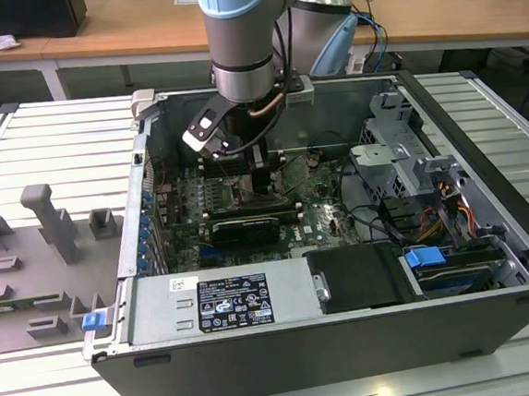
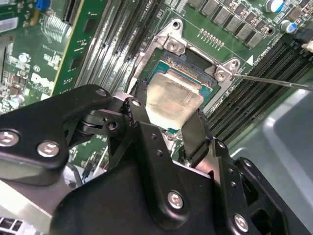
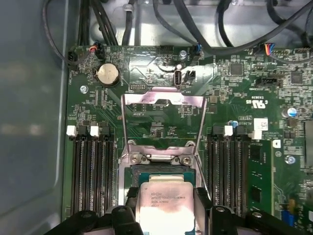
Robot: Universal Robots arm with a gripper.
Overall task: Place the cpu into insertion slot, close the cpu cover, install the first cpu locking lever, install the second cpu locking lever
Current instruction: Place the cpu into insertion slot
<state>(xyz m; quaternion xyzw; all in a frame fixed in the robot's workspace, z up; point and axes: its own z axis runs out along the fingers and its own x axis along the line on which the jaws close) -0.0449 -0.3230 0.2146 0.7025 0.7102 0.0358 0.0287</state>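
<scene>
My end effector point(image 3: 165, 208) was clamped on the cpu point(image 3: 164, 200). Its two fingers point(image 3: 203, 205) pinched opposite edges, so the pale metal top showed between them and the underside was free to meet the contacts. I held the chip right over the insertion slot point(image 3: 146, 171), square to its metal rim. In the second wrist view it looked slightly tilted, and I could not tell whether it already touched the socket. The cpu cover point(image 3: 161, 99) stood swung up on its hinge at the far side of the slot, which left the socket bare for the chip to come down into. A thin wire lever point(image 2: 274, 81) stuck out sideways from one socket corner, released, I judged, so that the cover could stand open. In the exterior view my arm reached down into the open computer case point(image 1: 351, 339) lying on the slatted bench point(image 1: 506, 93).
</scene>
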